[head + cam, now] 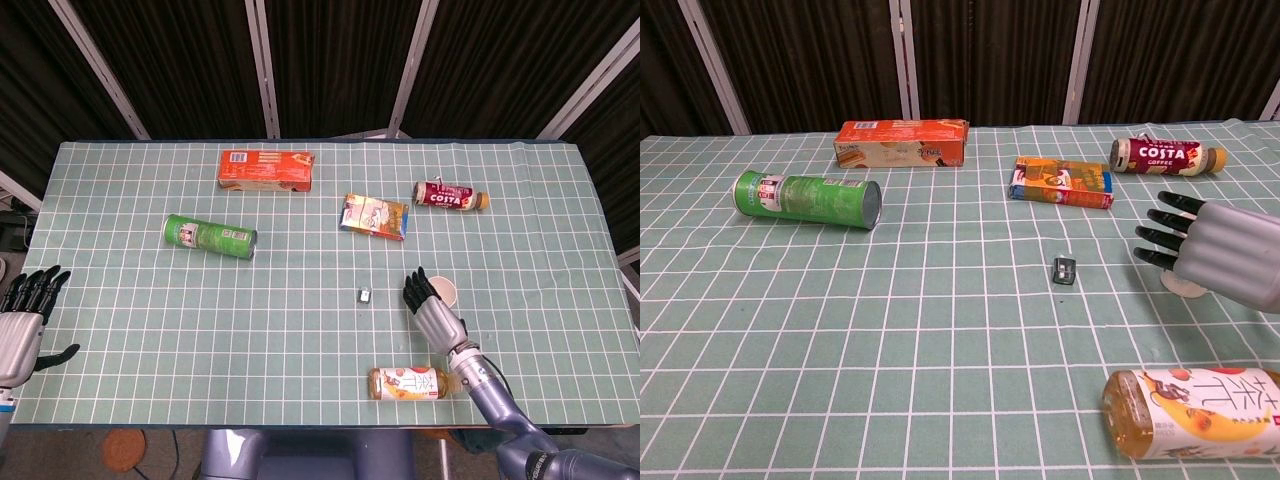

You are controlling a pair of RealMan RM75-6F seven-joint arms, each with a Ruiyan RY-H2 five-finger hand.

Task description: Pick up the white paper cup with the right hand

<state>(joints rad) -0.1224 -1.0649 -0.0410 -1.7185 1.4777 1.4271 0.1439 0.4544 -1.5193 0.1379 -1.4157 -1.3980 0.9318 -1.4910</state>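
Observation:
The white paper cup (445, 292) stands upright on the green grid mat, right of centre. In the head view my right hand (432, 312) lies just to its left, fingers stretched out along the cup's side, and I cannot see them wrapped around it. From the chest camera my right hand (1212, 252) covers nearly all of the cup (1185, 288); only its base shows below the fingers. My left hand (22, 318) hovers at the table's left edge, fingers apart, holding nothing.
A tea bottle (412, 383) lies just under my right forearm near the front edge. A small dark clip (365, 295) sits left of the cup. Farther back lie a Costa bottle (451, 195), a snack packet (375, 216), an orange box (266, 169) and a green can (210, 236).

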